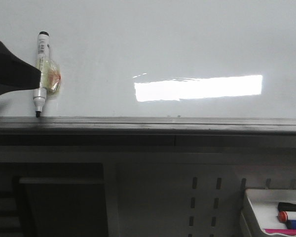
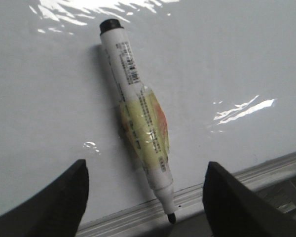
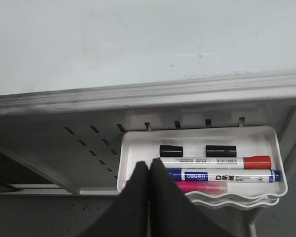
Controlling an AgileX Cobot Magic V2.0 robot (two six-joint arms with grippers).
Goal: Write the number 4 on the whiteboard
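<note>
The whiteboard [image 1: 163, 49] lies flat and glossy, with a bright rectangular light reflection. I see no number 4 on it in any view. A white marker [image 1: 42, 69] with a black end, yellowish tape round its barrel and a bare black tip lies on the board at the left, its tip on the edge rail [image 1: 148, 126]. My left gripper [image 2: 147, 165] is open, one finger on each side of the marker [image 2: 138, 113], not closed on it. In the front view it is a dark shape [image 1: 12, 69] left of the marker. My right gripper [image 3: 149, 165] is shut and empty.
A small white tray [image 3: 281, 163] below the board's rail holds red, blue and pink markers and two loose black caps. It also shows at the front view's lower right [image 1: 251, 197]. A grey perforated panel [image 1: 202, 197] lies below the rail.
</note>
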